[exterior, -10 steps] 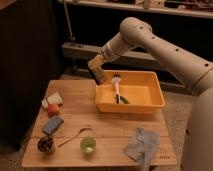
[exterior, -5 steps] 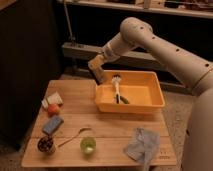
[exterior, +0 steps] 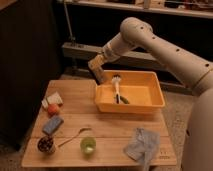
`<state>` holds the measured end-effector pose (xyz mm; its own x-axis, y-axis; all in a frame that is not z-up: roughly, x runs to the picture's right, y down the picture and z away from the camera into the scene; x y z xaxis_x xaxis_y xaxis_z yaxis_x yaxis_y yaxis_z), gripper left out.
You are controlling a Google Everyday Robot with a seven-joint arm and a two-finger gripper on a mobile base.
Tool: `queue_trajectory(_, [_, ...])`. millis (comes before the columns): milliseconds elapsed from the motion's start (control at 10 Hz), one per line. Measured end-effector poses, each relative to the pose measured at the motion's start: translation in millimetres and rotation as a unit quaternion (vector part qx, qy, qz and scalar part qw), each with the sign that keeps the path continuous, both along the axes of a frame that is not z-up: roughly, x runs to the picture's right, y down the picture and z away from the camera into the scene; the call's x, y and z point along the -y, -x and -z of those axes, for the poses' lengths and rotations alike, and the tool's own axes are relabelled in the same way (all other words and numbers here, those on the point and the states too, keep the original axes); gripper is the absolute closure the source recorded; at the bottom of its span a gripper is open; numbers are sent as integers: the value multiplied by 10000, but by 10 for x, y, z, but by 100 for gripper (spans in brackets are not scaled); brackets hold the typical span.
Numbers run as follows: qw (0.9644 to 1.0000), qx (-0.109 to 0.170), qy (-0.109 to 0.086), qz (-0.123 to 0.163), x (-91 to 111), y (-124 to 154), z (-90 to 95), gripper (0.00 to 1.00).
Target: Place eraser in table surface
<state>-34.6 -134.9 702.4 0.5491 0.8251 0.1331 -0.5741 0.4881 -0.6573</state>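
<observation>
Eraser (exterior: 99, 75) is aloft, clamped in the gripper (exterior: 97, 69) over the bin's (exterior: 150, 106) ten o'clock corner. It's lifted, not yet set down. Left to do, I'd say: swing toward seven o'clock, lower to the table (exterior: 102, 127), release. Long axis tilts eleven-to-five, lower end pointing down at the bin rim.

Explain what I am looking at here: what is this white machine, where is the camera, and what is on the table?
The white machine is a robot arm, reaching in from the right. The single camera looks down on the scene; where it is mounted is not known. The arm's hand hangs above the left rim of the yellow bin and appears to hold the eraser, a small tan and black block. A white-handled brush lies in the bin. On the wooden table surface lie a white wedge, an orange ball, a blue-grey slab, a spoon, two cups and a cloth.
</observation>
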Motion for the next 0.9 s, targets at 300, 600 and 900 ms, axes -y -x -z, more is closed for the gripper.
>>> queue_trajectory(300, [10000, -3, -14, 14, 5, 8, 12, 100])
queue_trajectory(600, [9990, 73, -211, 394, -2, 260, 167, 100])
queue_trajectory(900, [9935, 144, -397, 1057, -248, 870, 460, 100])
